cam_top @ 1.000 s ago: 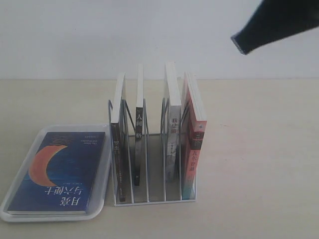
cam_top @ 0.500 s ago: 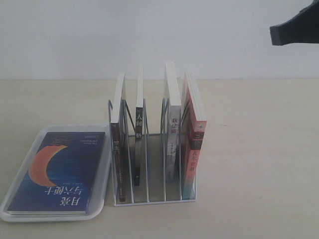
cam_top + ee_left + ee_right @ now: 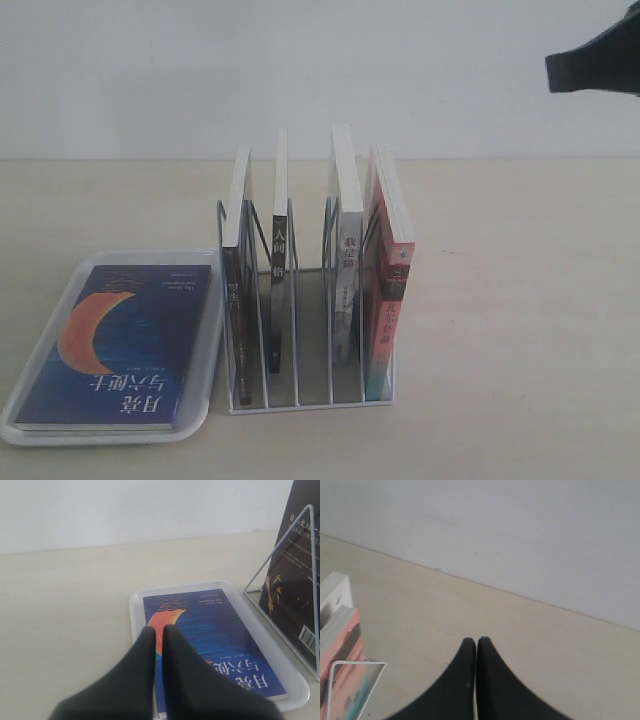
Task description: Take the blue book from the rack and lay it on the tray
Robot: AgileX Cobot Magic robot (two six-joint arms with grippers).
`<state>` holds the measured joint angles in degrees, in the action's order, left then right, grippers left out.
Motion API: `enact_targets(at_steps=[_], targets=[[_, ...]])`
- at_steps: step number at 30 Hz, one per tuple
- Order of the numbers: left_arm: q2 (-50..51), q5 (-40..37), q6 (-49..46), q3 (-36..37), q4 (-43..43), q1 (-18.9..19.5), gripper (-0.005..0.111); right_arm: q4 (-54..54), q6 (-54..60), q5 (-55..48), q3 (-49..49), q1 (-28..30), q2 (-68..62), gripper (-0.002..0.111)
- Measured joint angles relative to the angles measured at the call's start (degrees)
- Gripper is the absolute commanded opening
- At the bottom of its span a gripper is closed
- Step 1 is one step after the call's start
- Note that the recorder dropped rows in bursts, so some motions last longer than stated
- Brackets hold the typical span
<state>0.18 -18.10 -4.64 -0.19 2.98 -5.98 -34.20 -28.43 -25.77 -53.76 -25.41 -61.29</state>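
Pale beige tabletop [image 3: 500,300] before a plain white wall. On the near left, white tray [image 3: 100,437], with the blue book [image 3: 120,345] lying flat inside it, moon cover up. Just right of the tray, white wire rack [image 3: 310,404] holding four upright volumes: two black-spined books [image 3: 279,300], a pale-spined book [image 3: 346,290], and a red-orange book [image 3: 392,300] in the rightmost slot. Left gripper [image 3: 159,629] near the tray, fingers pressed together, empty. Right gripper [image 3: 476,641] high at far right, well apart from the rack, fingers together, clasping nothing.
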Motion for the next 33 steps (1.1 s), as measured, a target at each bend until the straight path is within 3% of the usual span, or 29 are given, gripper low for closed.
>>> enact_targets(at_steps=[4, 10, 26, 33], targets=[[0.0, 0.0, 0.0, 0.0, 0.0, 0.0, 0.005, 19.41, 15.06, 0.33, 0.0, 10.34, 0.0, 0.0], [0.0, 0.0, 0.0, 0.0, 0.0, 0.0, 0.005, 34.79, 27.07, -2.52, 0.0, 13.81, 0.0, 0.0], [0.0, 0.0, 0.0, 0.0, 0.0, 0.0, 0.005, 36.38, 28.43, -4.32, 0.0, 13.96, 0.26, 0.0], [0.0, 0.0, 0.0, 0.0, 0.0, 0.0, 0.005, 35.63, 28.43, -4.46, 0.0, 15.21, 6.64, 0.0]])
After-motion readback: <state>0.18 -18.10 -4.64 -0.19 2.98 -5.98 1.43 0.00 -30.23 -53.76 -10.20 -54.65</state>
